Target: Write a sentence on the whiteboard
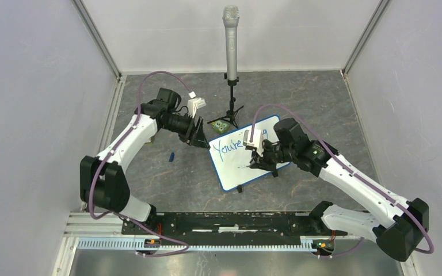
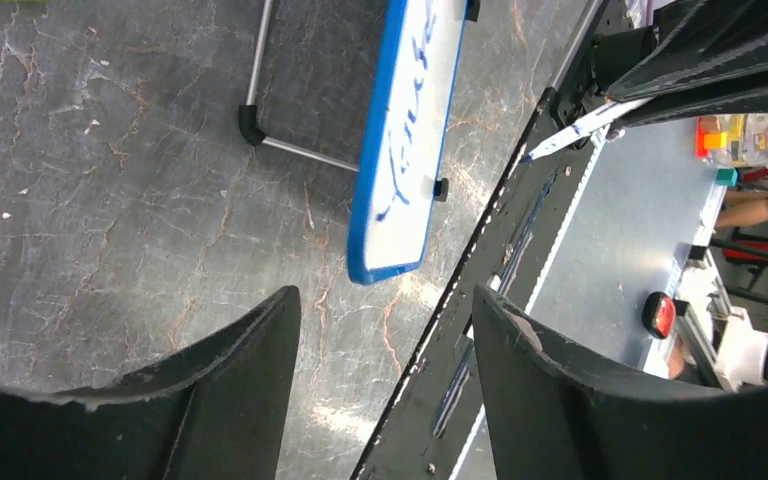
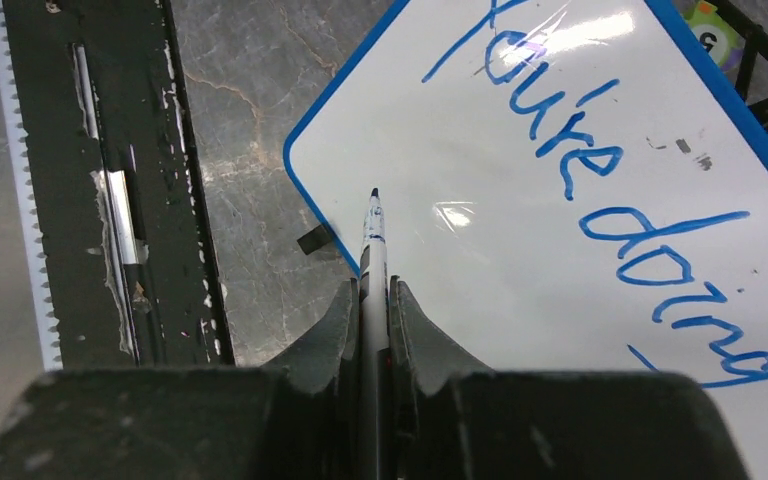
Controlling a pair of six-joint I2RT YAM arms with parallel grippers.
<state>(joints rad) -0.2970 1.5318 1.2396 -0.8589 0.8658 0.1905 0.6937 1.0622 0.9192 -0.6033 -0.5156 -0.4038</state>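
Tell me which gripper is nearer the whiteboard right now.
Right. The right gripper is over the whiteboard, fingers shut on a marker pointing at its blank lower part. The left gripper hangs open just off its far-left corner.

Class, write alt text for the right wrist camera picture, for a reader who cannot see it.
The right gripper, shut on a marker, points its tip at a bare part of the whiteboard near its blue edge. The sentence so far reads "You're doing" in blue handwriting. The board rests on a dark marbled table.
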